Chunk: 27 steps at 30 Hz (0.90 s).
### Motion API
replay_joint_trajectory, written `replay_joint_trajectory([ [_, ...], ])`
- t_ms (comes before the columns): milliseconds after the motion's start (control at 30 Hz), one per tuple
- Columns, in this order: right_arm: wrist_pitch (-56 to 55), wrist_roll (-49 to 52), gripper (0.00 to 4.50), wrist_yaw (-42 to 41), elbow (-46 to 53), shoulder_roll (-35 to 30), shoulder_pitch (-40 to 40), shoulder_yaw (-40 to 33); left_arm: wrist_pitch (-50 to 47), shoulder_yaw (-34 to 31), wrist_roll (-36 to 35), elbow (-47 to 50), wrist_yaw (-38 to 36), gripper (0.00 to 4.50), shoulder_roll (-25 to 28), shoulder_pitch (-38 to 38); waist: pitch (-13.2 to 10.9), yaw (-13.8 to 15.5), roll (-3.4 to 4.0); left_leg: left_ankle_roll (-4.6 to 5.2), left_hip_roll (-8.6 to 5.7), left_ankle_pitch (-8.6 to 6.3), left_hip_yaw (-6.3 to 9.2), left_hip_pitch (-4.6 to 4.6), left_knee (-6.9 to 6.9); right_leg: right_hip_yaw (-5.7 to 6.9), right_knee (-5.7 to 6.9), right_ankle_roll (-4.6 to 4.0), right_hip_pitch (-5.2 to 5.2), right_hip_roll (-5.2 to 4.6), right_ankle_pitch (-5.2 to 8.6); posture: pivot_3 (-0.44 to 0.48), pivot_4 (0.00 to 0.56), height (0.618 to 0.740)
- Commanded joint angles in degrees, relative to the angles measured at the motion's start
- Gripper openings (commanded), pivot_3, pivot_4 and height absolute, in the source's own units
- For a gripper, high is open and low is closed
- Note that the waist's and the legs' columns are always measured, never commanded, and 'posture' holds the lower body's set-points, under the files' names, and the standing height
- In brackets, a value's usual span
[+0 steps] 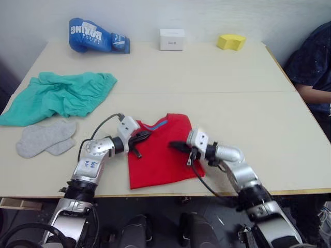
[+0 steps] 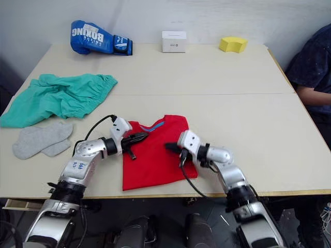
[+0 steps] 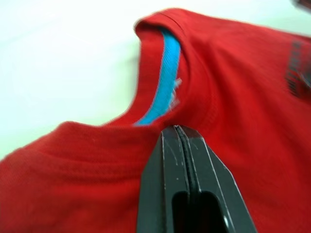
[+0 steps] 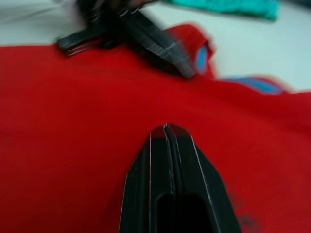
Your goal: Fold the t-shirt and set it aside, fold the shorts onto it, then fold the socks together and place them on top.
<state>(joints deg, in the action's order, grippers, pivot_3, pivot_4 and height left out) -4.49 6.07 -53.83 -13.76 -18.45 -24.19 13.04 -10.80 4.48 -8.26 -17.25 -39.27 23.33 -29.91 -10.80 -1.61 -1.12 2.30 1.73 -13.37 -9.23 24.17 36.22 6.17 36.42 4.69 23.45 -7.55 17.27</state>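
The red t-shirt (image 1: 163,155) lies folded into a rough rectangle at the table's front middle, its blue neck band (image 3: 167,77) showing at the far edge. My left gripper (image 1: 146,135) is shut, its tip resting on the shirt's far-left side just short of the neckline. From the right, my right gripper (image 1: 173,145) points in over the shirt's middle, also shut, with no cloth between its fingers. The teal-green shorts (image 1: 62,95) lie crumpled at the left of the table. In front of them the two grey socks (image 1: 45,138) lie overlapping.
At the table's back edge are a blue boxing glove (image 1: 98,36), a small white box (image 1: 171,39) and a yellow block (image 1: 231,42). A person in dark blue (image 1: 313,67) sits at the right side. The tabletop (image 1: 248,103) to the shirt's right is bare.
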Motion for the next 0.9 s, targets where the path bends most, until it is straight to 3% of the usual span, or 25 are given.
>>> replay_joint_trajectory([
  [33,0.7,-1.7,0.02,1.2,6.3,-2.5,4.0,0.4,0.5,-2.0,2.3,-4.9,5.8,0.0,-0.7,-2.7,0.0,0.0,-0.01,-0.16,0.0,-0.08,0.02,-0.01,0.0,0.01,0.01,0.0,-0.01,-0.01,0.0,0.0,0.15,0.74],
  [167,3.7,-0.5,0.02,2.0,11.9,-4.9,9.6,-0.8,-0.8,-5.7,2.8,-9.4,13.9,0.0,-1.7,-5.2,0.1,0.2,-0.12,-0.21,0.01,-0.11,0.14,-0.04,0.0,0.08,0.0,0.0,-0.08,-0.02,0.0,0.0,0.15,0.74],
  [300,4.8,1.6,0.02,1.9,15.0,-6.4,11.9,-2.0,-0.2,-7.0,1.7,-8.7,13.7,0.0,-1.9,-4.9,0.1,0.1,-0.13,0.0,0.01,0.01,0.12,-0.03,-0.02,0.09,-0.03,0.0,-0.07,0.01,0.0,0.0,0.15,0.74],
  [333,4.5,2.6,0.02,1.5,15.9,-6.3,12.0,-2.2,1.1,-7.2,0.9,-7.8,12.3,0.0,-1.8,-4.5,0.1,0.1,-0.13,0.01,0.01,0.02,0.13,-0.03,-0.02,0.11,-0.04,0.0,-0.07,0.01,0.0,0.0,0.15,0.74],
  [433,6.1,5.1,0.02,0.5,19.8,-5.5,8.6,-2.0,8.0,-7.5,-5.2,-0.3,-1.5,0.0,0.9,-2.5,0.1,-0.2,-0.16,-0.01,0.01,0.01,0.1,-0.02,-0.03,0.1,-0.04,0.0,-0.04,0.02,0.0,0.0,0.15,0.74],
  [533,9.3,5.0,0.02,2.0,20.4,-3.0,2.7,-0.7,6.1,-6.8,-9.5,6.1,-10.0,0.0,3.5,-0.8,0.0,-0.4,-0.2,-0.21,0.07,-0.02,0.06,0.01,-0.06,0.08,-0.03,0.0,0.06,0.06,0.0,0.0,0.15,0.74],
  [700,-0.1,-3.8,0.02,6.4,3.9,1.2,-5.2,3.2,2.9,-4.5,-8.4,15.7,-10.7,0.0,5.9,8.4,0.1,-0.3,-0.1,-0.32,0.05,-0.02,0.09,-0.08,-0.14,0.05,-0.04,-0.06,-0.01,0.05,0.03,0.0,0.15,0.74],
  [900,-11.6,-4.3,0.02,14.3,-19.5,4.6,-12.8,-2.8,5.4,-1.1,-2.3,20.8,-7.8,0.0,6.2,18.8,0.1,0.0,-0.13,0.02,-0.06,0.04,0.06,0.07,-0.1,0.07,-0.2,0.0,0.0,-0.01,0.0,0.0,0.15,0.74],
])
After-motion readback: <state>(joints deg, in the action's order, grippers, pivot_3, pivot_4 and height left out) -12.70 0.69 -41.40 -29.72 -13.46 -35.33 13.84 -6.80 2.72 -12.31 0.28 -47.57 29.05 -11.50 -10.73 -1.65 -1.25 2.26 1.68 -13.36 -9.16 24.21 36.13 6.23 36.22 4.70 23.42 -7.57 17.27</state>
